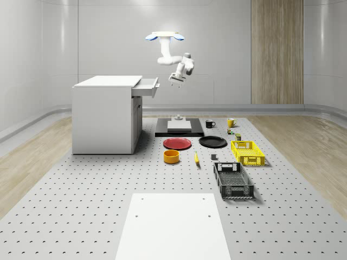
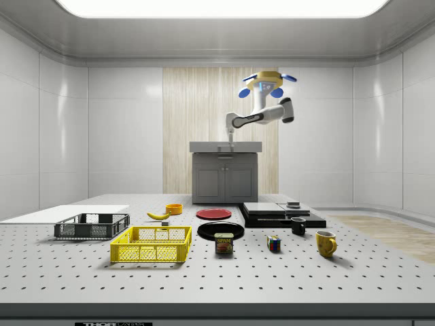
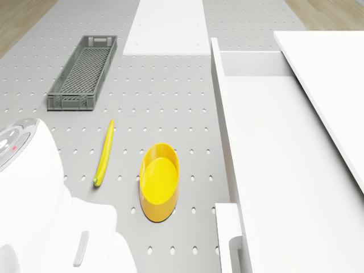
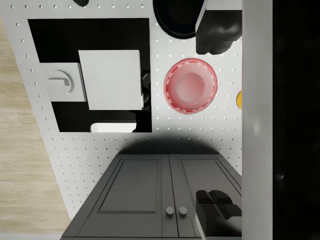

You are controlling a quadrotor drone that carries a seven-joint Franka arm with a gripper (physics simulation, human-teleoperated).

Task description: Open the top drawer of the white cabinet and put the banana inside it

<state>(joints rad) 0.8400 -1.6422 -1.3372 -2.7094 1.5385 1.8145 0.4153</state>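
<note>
A red plate (image 1: 177, 143) and a black plate (image 1: 212, 142) lie side by side on the perforated desk (image 1: 81, 206). In front of the red plate stands an orange bowl (image 1: 172, 156). A yellow crate (image 1: 247, 152) and a dark grey crate (image 1: 233, 180) sit toward the whole-scene view's right. A black mug (image 1: 210, 123) and a yellow mug (image 1: 230, 122) stand behind them.

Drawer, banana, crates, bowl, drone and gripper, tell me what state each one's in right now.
top drawer: pulled open
banana: lying on the table, not yet picked up
yellow crate: upright
grey crate: upright
yellow bowl: upright
drone: hovering beside the white cabinet
gripper: by the drawer front
</note>
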